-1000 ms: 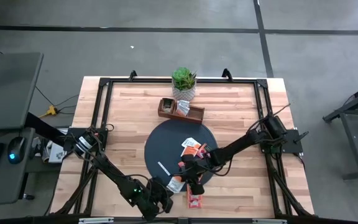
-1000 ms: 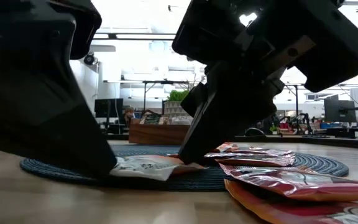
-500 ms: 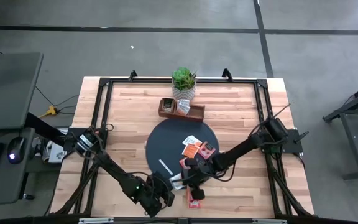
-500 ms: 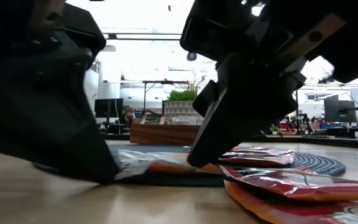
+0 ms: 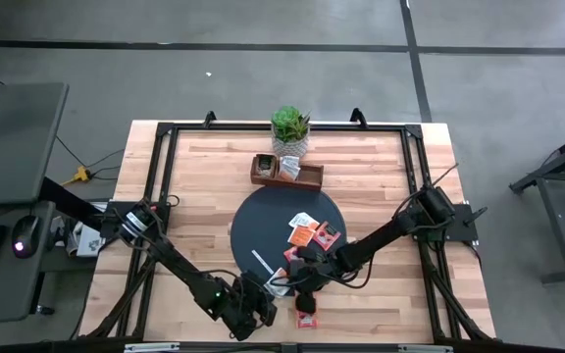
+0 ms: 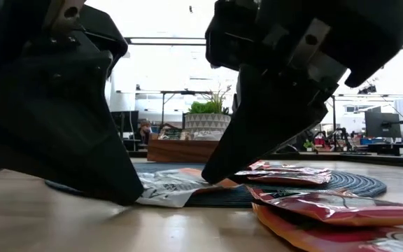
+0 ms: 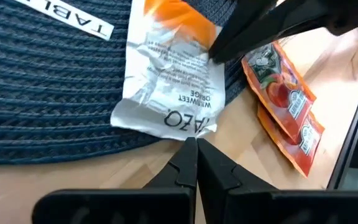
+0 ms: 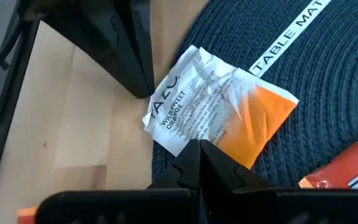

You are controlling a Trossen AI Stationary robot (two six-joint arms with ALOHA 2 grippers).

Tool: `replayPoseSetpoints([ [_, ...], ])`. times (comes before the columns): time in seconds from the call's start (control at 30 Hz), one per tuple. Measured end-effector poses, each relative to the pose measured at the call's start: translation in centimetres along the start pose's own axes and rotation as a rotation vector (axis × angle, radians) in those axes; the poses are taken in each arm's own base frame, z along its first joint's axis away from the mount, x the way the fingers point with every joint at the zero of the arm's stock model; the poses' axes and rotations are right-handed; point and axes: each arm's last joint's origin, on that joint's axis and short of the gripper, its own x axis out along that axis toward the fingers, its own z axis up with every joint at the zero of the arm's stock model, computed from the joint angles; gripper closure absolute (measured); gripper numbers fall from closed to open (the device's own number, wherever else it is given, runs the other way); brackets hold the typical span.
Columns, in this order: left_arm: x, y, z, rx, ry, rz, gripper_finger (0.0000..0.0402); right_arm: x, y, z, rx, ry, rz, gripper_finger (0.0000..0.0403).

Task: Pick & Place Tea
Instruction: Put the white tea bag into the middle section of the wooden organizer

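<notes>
Both claws met at one white-and-orange tea sachet [image 7: 169, 81] lying crumpled across the near rim of the dark woven mat [image 5: 263, 221] — half on the mat, half on the wooden counter [image 5: 204, 176]. The left claw [image 7: 190, 149] had its fingers pressed together, tips at the sachet's white edge. The right claw [image 8: 199, 152], fingers likewise together, touched the opposite, orange side. Two orange-red sachets [image 7: 284, 112] lay stacked just beside the mat, more sat on the mat itself [image 5: 312, 233] — near a thin white strip [image 8: 288, 37].
</notes>
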Motion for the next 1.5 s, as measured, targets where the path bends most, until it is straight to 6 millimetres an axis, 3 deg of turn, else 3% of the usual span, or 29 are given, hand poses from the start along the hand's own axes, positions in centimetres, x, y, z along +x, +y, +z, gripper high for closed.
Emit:
replayPoseSetpoints([
  [0.63,-0.2,0.2,0.2,-0.01,-0.017,0.026,0.0402,-0.5,2.5,-1.6,0.064,-0.009,0.002,0.0403],
  [0.97,-0.2,0.1,0.2,-0.015,-0.01,0.018,0.0402,-1.7,2.8,-0.5,-0.007,-0.062,-0.003,0.0403],
  [1.1,-0.2,0.0,0.1,-0.02,-0.009,0.011,0.0402,-2.2,2.4,-0.2,-0.049,-0.054,-0.056,0.0403],
  [1.5,-0.2,0.0,0.1,-0.022,-0.003,0.006,0.0402,-1.3,0.8,-1.1,-0.113,0.065,-0.096,0.0403],
])
